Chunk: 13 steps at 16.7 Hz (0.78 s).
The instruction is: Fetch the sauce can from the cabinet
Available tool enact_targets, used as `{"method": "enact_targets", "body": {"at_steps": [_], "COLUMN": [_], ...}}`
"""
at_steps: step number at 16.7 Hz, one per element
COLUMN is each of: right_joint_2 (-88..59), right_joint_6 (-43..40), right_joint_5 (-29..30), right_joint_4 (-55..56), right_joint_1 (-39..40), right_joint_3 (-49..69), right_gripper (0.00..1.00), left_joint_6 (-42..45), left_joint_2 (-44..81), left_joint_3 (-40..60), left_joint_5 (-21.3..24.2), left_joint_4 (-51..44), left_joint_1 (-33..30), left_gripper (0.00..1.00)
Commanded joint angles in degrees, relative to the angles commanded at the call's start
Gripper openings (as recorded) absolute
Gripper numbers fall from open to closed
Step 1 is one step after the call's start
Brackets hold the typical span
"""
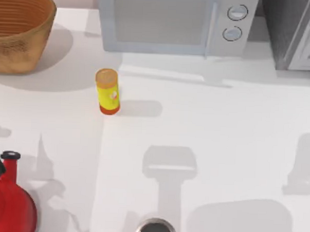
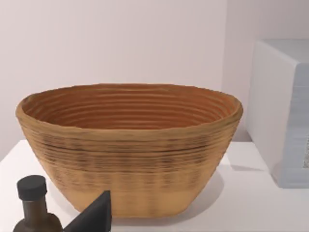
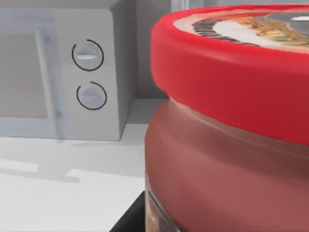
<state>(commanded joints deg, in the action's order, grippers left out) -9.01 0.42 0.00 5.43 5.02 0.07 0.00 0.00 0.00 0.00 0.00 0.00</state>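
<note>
Sauce can (image 3: pixel 231 121): seen very close in the right wrist view, red rim uppermost, microwave (image 3: pixel 63 72) behind it; its place on the bench cannot be told.
Right claw: state cannot be told; a dark part is seen at the can's base.
Left claw: state cannot be told; one dark fingertip (image 2: pixel 94 215) is seen before the woven basket (image 2: pixel 130 145), beside a dark bottle (image 2: pixel 34 203).
Cabinet (image 1: pixel 295 32): at the bench's far right corner, right of the microwave.
Bench (image 1: pixel 221 124): carries a yellow cylinder (image 1: pixel 107 91), a red kettle (image 1: pixel 7 202) at the near left.
</note>
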Motion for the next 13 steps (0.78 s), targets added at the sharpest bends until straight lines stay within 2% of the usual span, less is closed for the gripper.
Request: {"method": "enact_targets", "body": {"at_steps": [5, 13], "right_joint_2": [-20.7, -61.5], "right_joint_6": [-0.8, -3.4], "right_joint_5": [0.1, 2.0], "right_joint_4": [17.6, 58.0], "right_joint_1": [10.6, 29.5], "right_joint_3": [3.9, 18.3], "right_gripper": [0.0, 0.0], "left_joint_6": [0.0, 0.0], "left_joint_2": [0.0, 0.0], "left_joint_3": [0.0, 0.0], "left_joint_5": [0.0, 0.0], "left_joint_4": [0.0, 0.0], "left_joint_1": [0.0, 0.0], "left_gripper": [1.0, 1.0]}}
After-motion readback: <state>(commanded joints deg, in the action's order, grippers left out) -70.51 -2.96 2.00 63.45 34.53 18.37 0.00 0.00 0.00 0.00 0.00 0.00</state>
